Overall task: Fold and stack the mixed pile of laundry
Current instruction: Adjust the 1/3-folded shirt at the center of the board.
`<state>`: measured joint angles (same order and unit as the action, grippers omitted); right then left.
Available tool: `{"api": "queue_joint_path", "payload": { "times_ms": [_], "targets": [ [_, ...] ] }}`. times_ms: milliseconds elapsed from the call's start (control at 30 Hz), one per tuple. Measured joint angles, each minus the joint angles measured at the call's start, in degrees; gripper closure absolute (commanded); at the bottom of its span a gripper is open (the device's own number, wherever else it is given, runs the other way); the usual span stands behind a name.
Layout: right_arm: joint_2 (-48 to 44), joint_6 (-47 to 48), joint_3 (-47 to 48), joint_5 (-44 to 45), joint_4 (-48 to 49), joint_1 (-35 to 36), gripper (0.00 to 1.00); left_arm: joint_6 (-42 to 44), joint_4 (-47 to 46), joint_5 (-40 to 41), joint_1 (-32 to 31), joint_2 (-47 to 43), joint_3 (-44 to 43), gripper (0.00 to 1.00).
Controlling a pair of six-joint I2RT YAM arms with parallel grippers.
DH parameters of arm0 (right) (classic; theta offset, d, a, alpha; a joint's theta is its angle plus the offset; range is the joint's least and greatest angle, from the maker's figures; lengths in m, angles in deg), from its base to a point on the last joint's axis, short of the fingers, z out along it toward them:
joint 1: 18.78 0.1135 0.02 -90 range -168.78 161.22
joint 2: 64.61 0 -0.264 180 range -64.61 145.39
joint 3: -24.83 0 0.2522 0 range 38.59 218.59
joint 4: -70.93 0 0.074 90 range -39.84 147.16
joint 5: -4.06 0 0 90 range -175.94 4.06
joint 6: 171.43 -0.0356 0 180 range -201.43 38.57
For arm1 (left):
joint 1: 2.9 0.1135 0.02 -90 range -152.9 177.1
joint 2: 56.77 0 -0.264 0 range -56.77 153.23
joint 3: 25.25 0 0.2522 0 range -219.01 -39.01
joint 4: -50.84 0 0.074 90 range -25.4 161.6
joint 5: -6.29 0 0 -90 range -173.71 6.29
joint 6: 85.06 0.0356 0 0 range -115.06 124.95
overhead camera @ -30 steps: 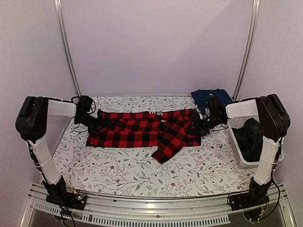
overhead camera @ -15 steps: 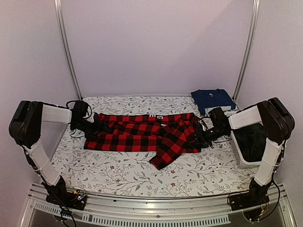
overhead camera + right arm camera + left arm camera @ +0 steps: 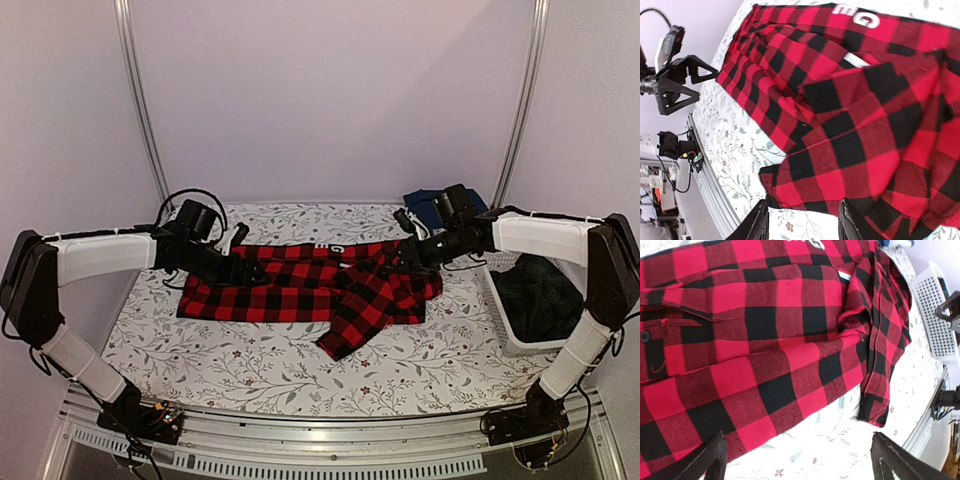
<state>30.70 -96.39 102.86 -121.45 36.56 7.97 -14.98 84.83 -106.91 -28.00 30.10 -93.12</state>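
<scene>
Top external view: the red-and-black flannel shirt (image 3: 300, 290) lies spread across the middle of the flowered table cloth (image 3: 240, 370), with one folded part trailing toward 6 o'clock. My left pincer (image 3: 247, 255) hangs over the shirt's 9 o'clock end, and my right pincer (image 3: 408, 238) over its 3 o'clock end. Both look spread, though the fingers are small from up here. A folded navy garment (image 3: 428, 203) sits at 1 o'clock, partly hidden behind my right arm. The white basket (image 3: 507, 325) stands at 3 o'clock with a dark garment (image 3: 540, 290) inside.

Left wrist view: my two fingers (image 3: 712, 460) sit at 7 and 5 o'clock, wide apart, with nothing between them. The shirt fills the frame from 9 through 12 to 1 o'clock, and its hem crosses bare cloth just above my fingertips. The basket wall shows at 2 o'clock.

Right wrist view: my fingers (image 3: 760, 222) stand apart at 6 o'clock, holding nothing. The shirt lies under and beyond them, rumpled, with white lettering (image 3: 855, 16) at 12 o'clock. At 9 o'clock I see my left pincer from across the table, jaws gaping and empty.
</scene>
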Motion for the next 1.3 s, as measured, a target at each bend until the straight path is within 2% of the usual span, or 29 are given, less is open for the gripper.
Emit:
{"api": "queue_joint_path", "payload": {
  "times_ms": [100, 200, 333, 400, 633, 700, 767, 867, 967, 1167, 1300],
  "targets": [
    [0.00, 2.34, 2.97, 1.79, -1.49, 5.95, 0.53, -0.15, -0.26, -0.02, -6.32, 0.55, 0.42, 0.04],
    [0.00, 3.19, 1.62, 2.69, -2.67, 10.03, 0.52, -0.28, -1.55, -0.07, -14.93, 2.84, 0.44, 0.05],
    [-0.61, 1.97, -2.95, 3.50, -2.99, 10.67, 0.51, -0.26, -1.99, 2.16, -25.70, 8.79, -0.90, 0.15],
    [-2.73, 0.79, -5.20, 4.46, -3.43, 10.05, 0.51, -1.46, -2.03, 3.19, -28.30, 12.00, -1.88, 0.18],
    [-10.84, -0.70, -6.73, 6.78, -3.26, 8.59, 0.49, -12.15, -8.11, 7.02, -29.00, 17.53, -3.41, 0.24],
    [-13.03, -1.16, -7.91, 7.30, -2.99, 7.78, 0.49, -14.86, -10.71, 6.95, -29.11, 18.32, -3.39, 0.29],
    [-14.64, -1.70, -9.03, 8.11, -2.97, 6.86, 0.49, -17.20, -13.27, 6.78, -29.29, 19.23, -3.50, 0.45],
    [-15.89, -1.90, -9.66, 9.35, -3.02, 6.16, 0.48, -19.74, -15.45, 6.32, -29.49, 20.90, -3.82, 0.79],
    [-16.90, -1.22, -9.70, 10.08, -2.82, 6.08, 0.47, -21.22, -16.55, 6.12, -29.68, 22.25, -3.93, 1.00],
    [-20.02, 2.47, -10.99, 9.86, 0.39, 6.08, 0.42, -17.42, -9.75, 10.88, -30.60, 20.24, -5.66, 1.00],
    [-21.81, 6.99, -11.52, 8.41, 3.91, 6.10, 0.36, -8.61, -2.03, 14.71, -30.69, 18.80, -13.81, 1.00]
  ]
}}
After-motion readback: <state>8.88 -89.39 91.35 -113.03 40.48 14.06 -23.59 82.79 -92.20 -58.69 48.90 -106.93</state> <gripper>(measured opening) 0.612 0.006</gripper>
